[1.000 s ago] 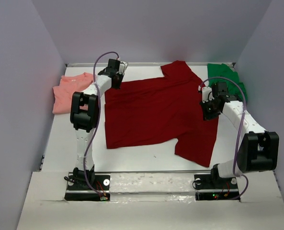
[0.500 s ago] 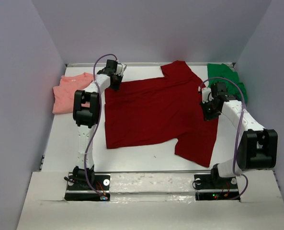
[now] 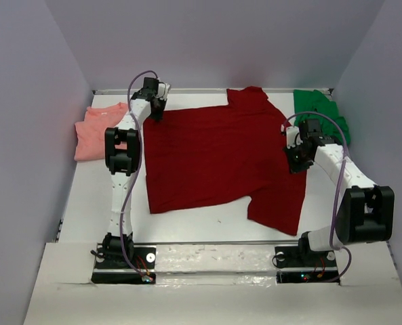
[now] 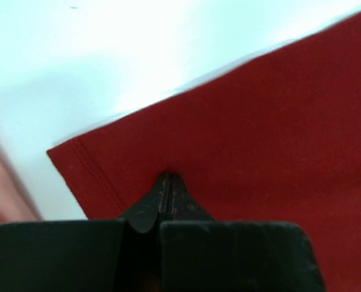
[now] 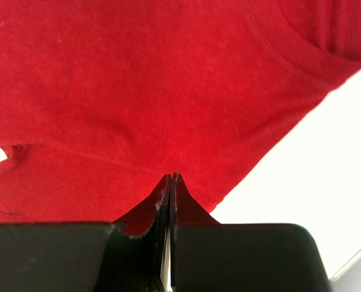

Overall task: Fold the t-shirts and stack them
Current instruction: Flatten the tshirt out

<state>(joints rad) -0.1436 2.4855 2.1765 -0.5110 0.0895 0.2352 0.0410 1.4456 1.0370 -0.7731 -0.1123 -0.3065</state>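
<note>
While three t-shirts share one white table (image 3: 187,227), only the left robot arm has hold of one. The dark red t-shirt (image 3: 221,156) lies spread nearly flat across the middle of the table, with one sleeve pointing to the far edge and the other lying at the near right.

The left gripper (image 4: 168,184) is at the shirt's far left corner. Its two fingers are pressed together and pinch the cloth just beside the stitched hem. The right gripper (image 5: 170,178) is at the shirt's right edge. Its two fingers are also pressed tight together, just above the red cloth near the ribbed collar.

The other two shirts lie apart from the arms. The salmon pink t-shirt (image 3: 95,128) sits crumpled against the left wall, near the left arm. The green t-shirt (image 3: 319,108) is bunched in the far right corner, beyond the right gripper. Neither one touches the red shirt.
</note>
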